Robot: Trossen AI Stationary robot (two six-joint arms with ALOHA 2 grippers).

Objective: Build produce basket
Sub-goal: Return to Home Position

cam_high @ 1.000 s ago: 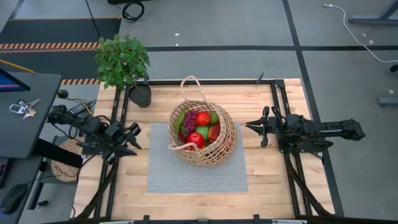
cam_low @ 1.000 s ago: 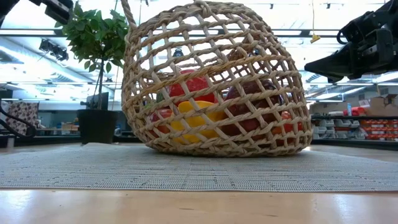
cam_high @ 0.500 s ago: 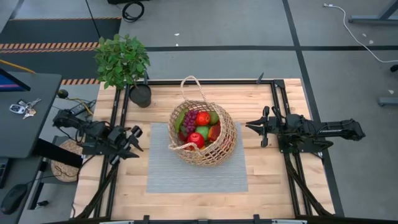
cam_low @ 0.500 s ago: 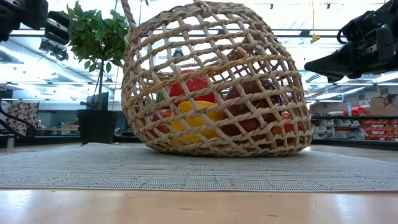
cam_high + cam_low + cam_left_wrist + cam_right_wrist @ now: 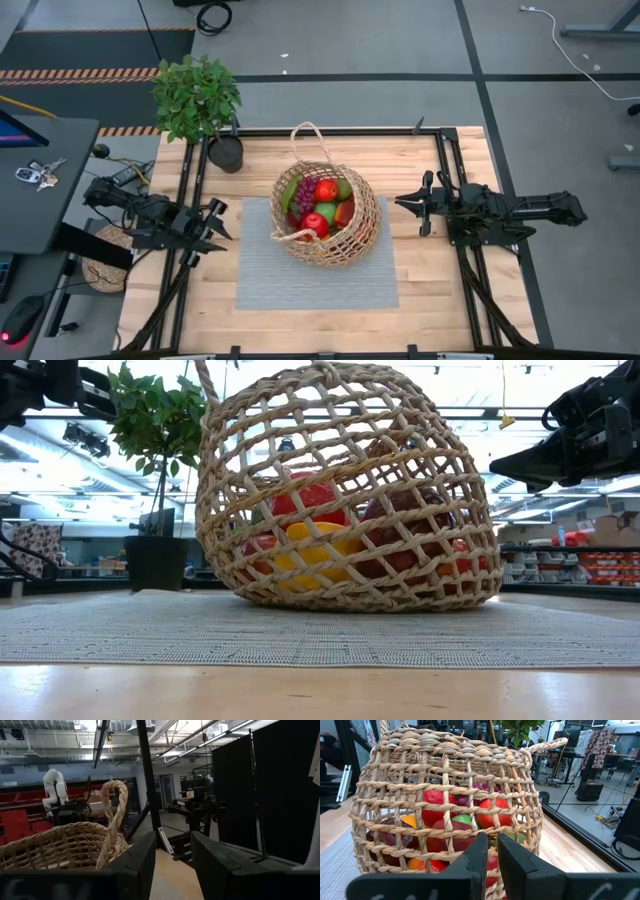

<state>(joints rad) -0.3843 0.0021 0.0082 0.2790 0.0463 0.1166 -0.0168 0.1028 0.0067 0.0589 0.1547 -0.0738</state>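
Observation:
The tan wicker basket (image 5: 325,215) rests by its bottom on a grey mat (image 5: 315,275) in the middle of the table. Its thin loop handle (image 5: 308,135) points toward the far edge. Inside lies the produce (image 5: 318,205): red apples, green pieces, purple grapes, and something yellow (image 5: 315,550) low down. My left gripper (image 5: 218,222) hangs over the table's left edge, open, with nothing between its fingers (image 5: 173,842). My right gripper (image 5: 400,203) hangs at the right, slightly open, pointing at the basket's wall (image 5: 445,800).
A leafy potted plant (image 5: 197,100) in a small black pot (image 5: 226,153) stands at the far left corner. Black frame rails (image 5: 190,200) run along the table's left and right edges. Bare wood lies in front of the mat near the front edge (image 5: 320,325).
My left gripper has sunk a little at the table's left edge and rolled about its own axis. The basket and its produce have stayed where they were.

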